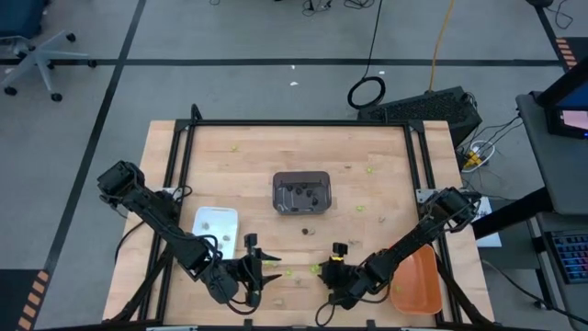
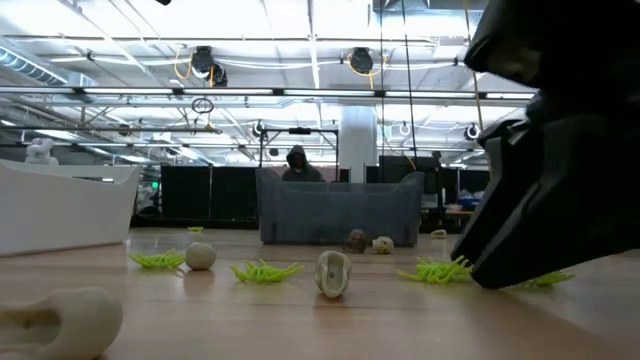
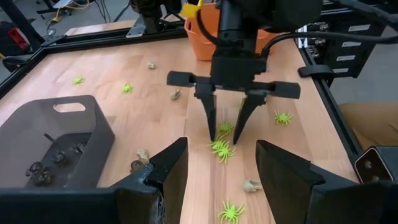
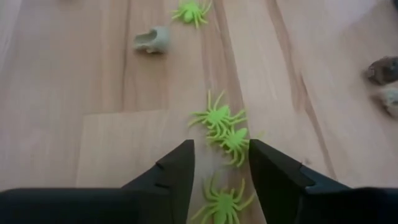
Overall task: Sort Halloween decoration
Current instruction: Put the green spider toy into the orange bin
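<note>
Right pincer (image 3: 225, 138) stood spread, tips down over lime-green plastic spiders (image 3: 221, 148) at lower centre of wooden desk (image 1: 386, 198); left pincer (image 1: 254, 272) spread nearby.

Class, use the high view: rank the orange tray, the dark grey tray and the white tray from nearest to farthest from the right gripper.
1. Orange tray, just beside the right gripper, at the table's right edge.
2. Dark grey tray, mid-table.
3. White tray, on the left side.

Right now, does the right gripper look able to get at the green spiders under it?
Probably yes: the right gripper is open, pointing down over the green spiders on bare wood, nothing between them.
</note>
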### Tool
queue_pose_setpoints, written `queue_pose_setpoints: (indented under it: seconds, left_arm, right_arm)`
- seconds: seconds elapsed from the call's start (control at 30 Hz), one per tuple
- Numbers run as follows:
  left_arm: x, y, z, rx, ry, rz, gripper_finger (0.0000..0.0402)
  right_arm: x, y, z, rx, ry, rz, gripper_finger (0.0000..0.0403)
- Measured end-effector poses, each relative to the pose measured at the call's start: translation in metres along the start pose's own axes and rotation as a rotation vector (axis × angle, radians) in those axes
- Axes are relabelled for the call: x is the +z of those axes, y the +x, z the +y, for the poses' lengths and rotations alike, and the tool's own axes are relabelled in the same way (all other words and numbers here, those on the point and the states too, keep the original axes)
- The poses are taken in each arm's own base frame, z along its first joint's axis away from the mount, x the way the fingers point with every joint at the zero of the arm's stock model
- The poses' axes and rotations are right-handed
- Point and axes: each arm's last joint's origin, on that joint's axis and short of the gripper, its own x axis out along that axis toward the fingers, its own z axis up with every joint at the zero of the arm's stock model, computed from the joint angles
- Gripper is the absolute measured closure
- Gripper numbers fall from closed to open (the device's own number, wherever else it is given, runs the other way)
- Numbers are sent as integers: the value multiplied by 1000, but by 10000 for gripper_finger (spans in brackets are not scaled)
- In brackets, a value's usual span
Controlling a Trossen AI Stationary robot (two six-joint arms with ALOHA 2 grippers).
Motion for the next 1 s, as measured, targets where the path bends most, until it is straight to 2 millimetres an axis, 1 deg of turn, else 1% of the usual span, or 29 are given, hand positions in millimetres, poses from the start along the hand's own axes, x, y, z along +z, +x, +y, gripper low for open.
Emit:
queue_pose_setpoints:
  seconds: [0.13, 0.33, 0.37, 0.5, 0.57, 0.67, 0.77, 0.87, 1.0]
  left_arm:
    - [0, 0, 0, 0, 0, -1, 215]
    - [0, 0, 0, 0, 0, 0, 215]
    - [0, 0, 0, 0, 0, 0, 215]
    - [0, 0, 0, 1, 1, 1, 215]
    - [0, 0, 0, 0, 1, 1, 215]
    - [0, 0, 0, 0, 1, 1, 215]
    - [0, 0, 0, 0, 1, 1, 215]
    - [0, 0, 0, 0, 2, 1, 215]
    - [0, 0, 0, 0, 2, 1, 215]
  right_arm:
    - [1, 0, -1, -3, 0, 4, 298]
    - [0, 0, -3, -14, -17, 15, 385]
    - [0, 0, -3, -14, -29, 15, 393]
    - [0, -1, -3, -17, -52, 13, 397]
    - [2, -5, -3, -11, -70, 11, 401]
    - [10, -18, -4, 10, -91, -15, 402]
    - [23, -40, -2, 48, -95, -81, 402]
    - [30, -59, 1, 47, -121, -145, 403]
    - [38, -82, 10, 49, -151, -289, 403]
